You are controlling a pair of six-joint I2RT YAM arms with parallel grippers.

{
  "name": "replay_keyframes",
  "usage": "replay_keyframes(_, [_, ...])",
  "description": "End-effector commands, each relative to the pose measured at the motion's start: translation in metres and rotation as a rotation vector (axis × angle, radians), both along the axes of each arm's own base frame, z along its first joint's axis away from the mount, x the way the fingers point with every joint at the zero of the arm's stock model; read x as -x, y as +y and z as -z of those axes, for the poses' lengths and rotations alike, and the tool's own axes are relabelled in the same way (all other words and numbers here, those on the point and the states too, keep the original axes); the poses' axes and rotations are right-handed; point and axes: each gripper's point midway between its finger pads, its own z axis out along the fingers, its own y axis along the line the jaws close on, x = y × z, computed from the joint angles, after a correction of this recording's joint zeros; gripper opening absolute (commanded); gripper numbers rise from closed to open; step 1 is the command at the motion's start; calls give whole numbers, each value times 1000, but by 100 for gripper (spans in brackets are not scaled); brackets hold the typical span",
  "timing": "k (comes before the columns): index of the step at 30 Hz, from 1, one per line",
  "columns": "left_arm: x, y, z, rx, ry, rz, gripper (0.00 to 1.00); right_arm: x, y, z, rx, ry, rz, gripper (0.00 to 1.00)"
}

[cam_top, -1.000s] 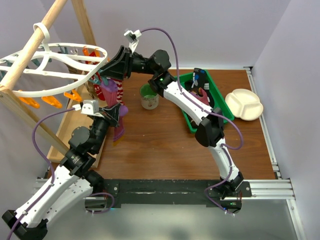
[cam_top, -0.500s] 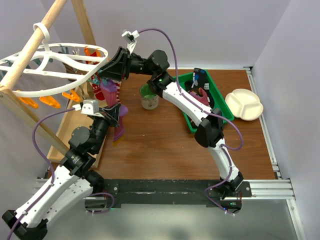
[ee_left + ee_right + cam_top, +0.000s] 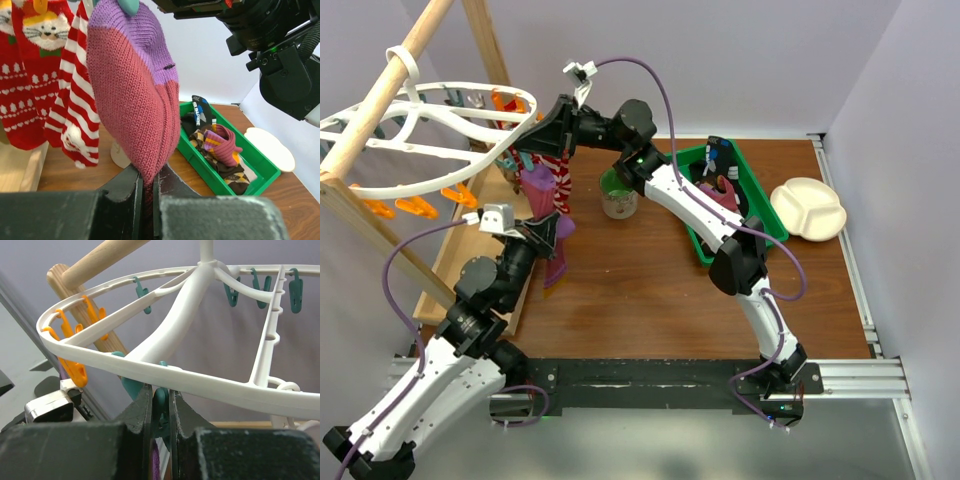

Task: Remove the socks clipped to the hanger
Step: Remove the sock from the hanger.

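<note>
The purple sock (image 3: 132, 100) at ten o'clock is clamped by the left gripper (image 3: 148, 189), the right gripper (image 3: 160, 401) pinching its teal clip (image 3: 129, 387); next, probably a downward tug.

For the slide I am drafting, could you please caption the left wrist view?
Left fingers pinch the middle of a hanging pink-and-purple sock, red striped socks beside it, green bin behind.

Brown wooden bench (image 3: 650, 300), green plastic bin (image 3: 748, 160) toward the back right, white divided plate (image 3: 808, 208) just beside it, pale cup (image 3: 619, 203) with green inside left of the bin, slanted wooden pole frame (image 3: 425, 30) on a light board (image 3: 450, 270) far left, lilac walls (image 3: 770, 60).
</note>
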Motion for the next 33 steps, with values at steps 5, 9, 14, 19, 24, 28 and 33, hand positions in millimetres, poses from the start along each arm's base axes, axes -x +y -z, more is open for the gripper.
replay_keyframes(5, [4, -1, 47, 40, 141, 5, 0, 14, -9, -34, -44, -81, 42, 0])
replay_keyframes(9, [6, -2, 51, 47, 150, 13, 0, 12, -9, -34, -40, -84, 52, 0])
replay_keyframes(14, [5, -1, 47, 43, 143, 8, 0, 8, -10, -33, -34, -86, 88, 22])
replay_keyframes(19, [5, 0, 48, 32, 143, -1, 0, 8, -12, -31, -20, -106, 116, 54])
replay_keyframes(24, [4, -3, 46, 25, 135, 14, 0, 9, -15, -30, 1, -114, 124, 73])
replay_keyframes(28, [4, -6, 44, 18, 131, 32, 0, 3, -18, -13, 55, -97, 175, 80])
replay_keyframes(33, [6, -18, 37, -3, 104, 98, 0, -10, -36, 6, 129, -73, 294, 90])
